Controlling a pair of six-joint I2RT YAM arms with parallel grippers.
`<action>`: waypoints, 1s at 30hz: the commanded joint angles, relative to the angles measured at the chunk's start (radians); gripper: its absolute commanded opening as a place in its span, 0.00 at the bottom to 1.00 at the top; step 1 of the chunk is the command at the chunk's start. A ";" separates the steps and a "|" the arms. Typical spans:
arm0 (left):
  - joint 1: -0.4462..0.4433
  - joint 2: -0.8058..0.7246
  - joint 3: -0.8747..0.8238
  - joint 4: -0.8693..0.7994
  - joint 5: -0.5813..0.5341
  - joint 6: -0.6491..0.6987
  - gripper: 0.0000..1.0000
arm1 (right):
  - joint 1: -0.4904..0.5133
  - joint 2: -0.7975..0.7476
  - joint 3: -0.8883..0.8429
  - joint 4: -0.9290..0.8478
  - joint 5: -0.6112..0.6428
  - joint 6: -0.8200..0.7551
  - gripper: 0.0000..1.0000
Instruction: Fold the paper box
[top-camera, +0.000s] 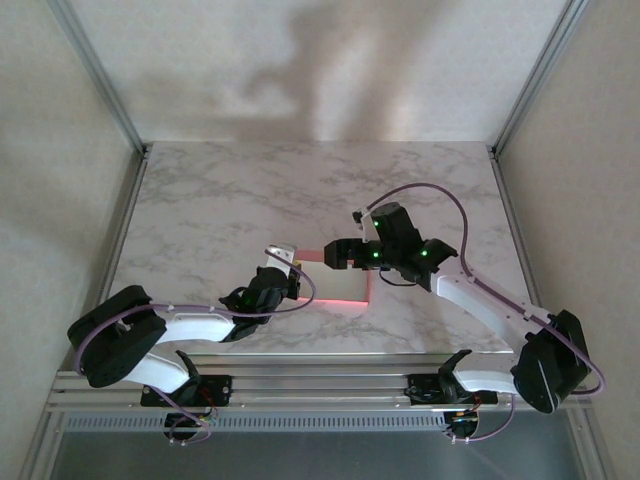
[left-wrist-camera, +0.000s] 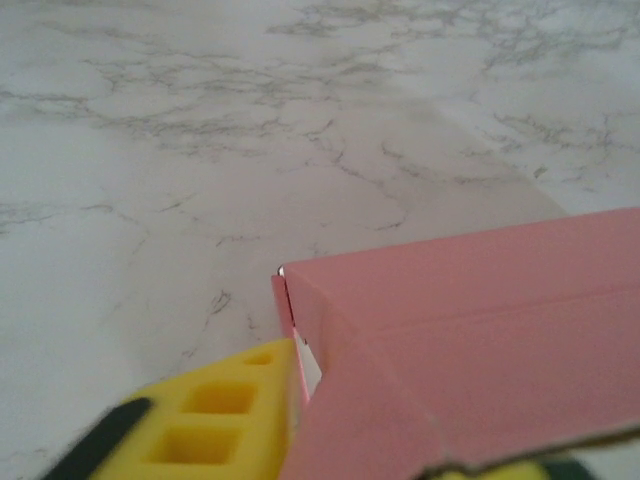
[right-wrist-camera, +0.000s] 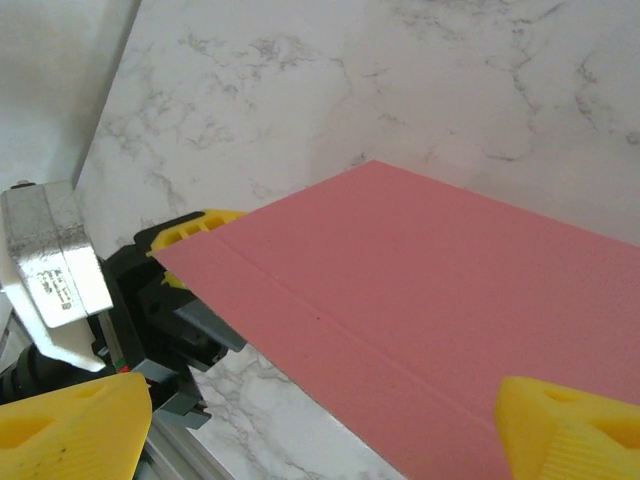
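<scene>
The paper box (left-wrist-camera: 480, 340) is pink card, partly raised off the marble between the two arms; thin pink edges of it (top-camera: 312, 256) show from above. My left gripper (top-camera: 287, 272) is at the box's far left corner. One yellow finger (left-wrist-camera: 220, 420) lies against a narrow pink side flap, and the other is almost hidden under the card. How firmly it holds is unclear. My right gripper (right-wrist-camera: 320, 440) hangs open over a broad creased pink panel (right-wrist-camera: 420, 290), its yellow fingertips wide apart on either side. Beyond that panel's corner, the left gripper's fingertip (right-wrist-camera: 185, 232) peeks out.
The marble tabletop (top-camera: 220, 200) stretches bare behind and to the left of the box. Aluminium frame posts (top-camera: 125, 200) run along both sides, and a rail (top-camera: 320, 385) borders the near edge. The left wrist's metal camera bracket (right-wrist-camera: 50, 265) sits close to the panel's corner.
</scene>
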 joint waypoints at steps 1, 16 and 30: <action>0.009 -0.054 0.019 -0.052 0.015 -0.008 0.33 | 0.013 0.015 -0.018 0.001 -0.011 0.027 0.89; -0.003 -0.483 -0.023 -0.388 0.411 0.034 0.99 | 0.022 0.070 -0.044 0.021 -0.001 0.058 0.89; 0.068 -0.582 0.023 -0.431 0.435 -0.202 1.00 | 0.021 0.179 -0.050 0.002 -0.011 0.066 0.88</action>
